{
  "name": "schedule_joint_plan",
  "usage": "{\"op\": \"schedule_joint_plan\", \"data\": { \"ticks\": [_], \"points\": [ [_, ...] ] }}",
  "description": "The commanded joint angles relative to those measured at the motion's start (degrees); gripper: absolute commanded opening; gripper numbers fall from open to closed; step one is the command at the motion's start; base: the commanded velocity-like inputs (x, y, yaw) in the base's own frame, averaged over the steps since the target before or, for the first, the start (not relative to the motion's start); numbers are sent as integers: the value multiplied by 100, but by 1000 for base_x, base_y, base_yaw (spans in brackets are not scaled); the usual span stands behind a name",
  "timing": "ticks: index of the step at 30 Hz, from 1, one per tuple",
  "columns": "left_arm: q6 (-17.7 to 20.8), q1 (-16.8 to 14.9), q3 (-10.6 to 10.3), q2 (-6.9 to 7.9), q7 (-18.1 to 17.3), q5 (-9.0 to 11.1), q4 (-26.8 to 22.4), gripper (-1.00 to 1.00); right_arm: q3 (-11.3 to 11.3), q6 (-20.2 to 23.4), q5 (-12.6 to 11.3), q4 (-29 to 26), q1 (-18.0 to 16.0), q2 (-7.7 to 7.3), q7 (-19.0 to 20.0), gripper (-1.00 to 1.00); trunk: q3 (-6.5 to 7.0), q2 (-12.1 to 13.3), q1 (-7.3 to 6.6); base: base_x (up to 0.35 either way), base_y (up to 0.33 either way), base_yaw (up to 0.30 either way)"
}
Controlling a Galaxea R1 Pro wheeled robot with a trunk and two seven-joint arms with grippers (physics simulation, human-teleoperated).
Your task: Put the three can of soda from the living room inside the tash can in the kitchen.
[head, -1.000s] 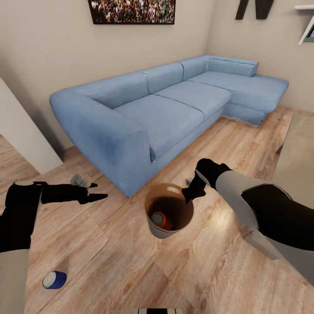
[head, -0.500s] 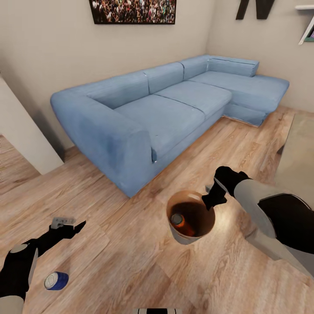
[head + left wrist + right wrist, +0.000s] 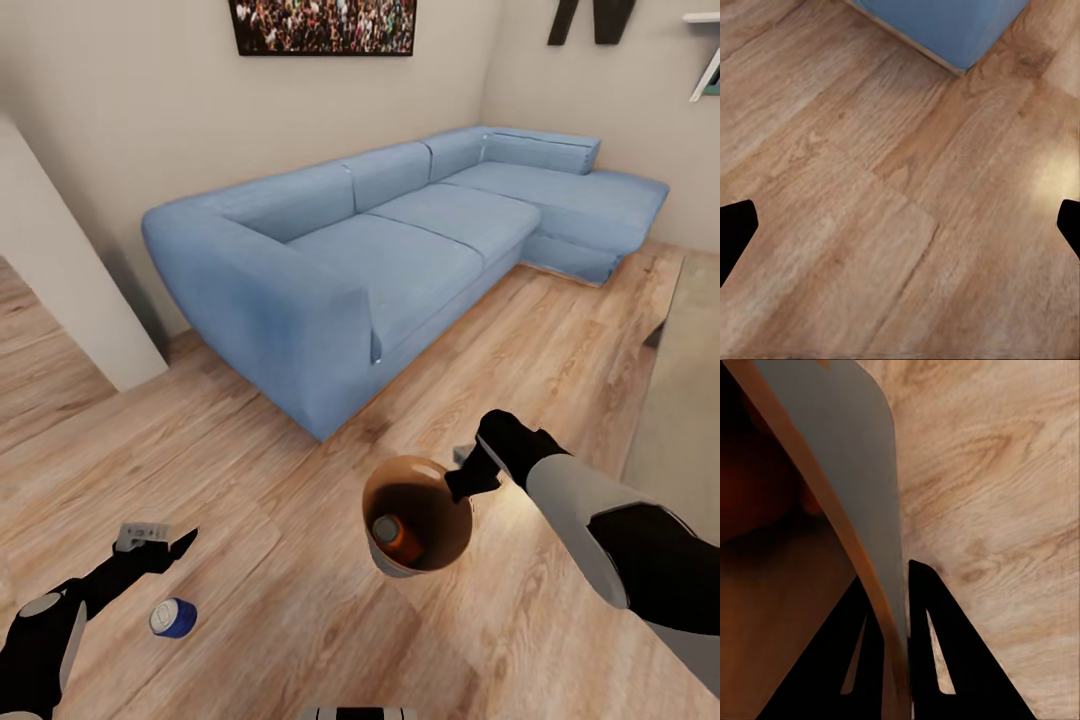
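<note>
On my left, the left gripper (image 3: 170, 545) hangs low over the wood floor (image 3: 280, 600), its fingers spread wide with nothing between them — in the left wrist view the two fingertips (image 3: 736, 232) sit at opposite edges with only bare planks between. Just beside and below it in the head view, the dark blue soda can (image 3: 173, 617) stands upright on the floor, silver end up. Behind, the big blue sofa (image 3: 400, 240) runs along the wall under the crowd photo (image 3: 322, 25), with the black letter (image 3: 590, 18) at the far corner.

Toward the middle, the trash can (image 3: 428, 545) is off the floor, tilted so I see into its brown inside, and the orange soda can (image 3: 396, 538) lies within it. On my right, the right gripper (image 3: 468, 478) is clamped on the bin's rim — the right wrist view shows one finger (image 3: 937, 660) on either side of the grey wall (image 3: 840, 457), pinching it.
</note>
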Motion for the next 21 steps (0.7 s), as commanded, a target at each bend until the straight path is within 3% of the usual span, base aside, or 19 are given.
{"op": "schedule_joint_plan", "data": {
  "ticks": [1, 7, 15, 21],
  "points": [
    [-2, 2, 0, 0, 3, 0, 0, 100, -75, 57, -233, -8, 2, 0, 35, -100, 1, 0, -1, -217, 183, 0],
    [-1, 7, 0, 0, 17, 2, 5, 100, -65, 57, -238, -33, 20, 15, 35, -100, 1, 0, -1, -55, 87, 0],
    [43, 7, 0, -1, 23, -6, -10, 100, -52, 57, -235, -38, 27, 50, 35, -100, 1, 0, -1, 224, 129, 0],
    [74, 11, 0, -5, 21, 0, -16, 100, -59, 57, -231, -37, 27, 81, 34, -100, 1, 0, -1, 70, 79, 0]
  ]
}}
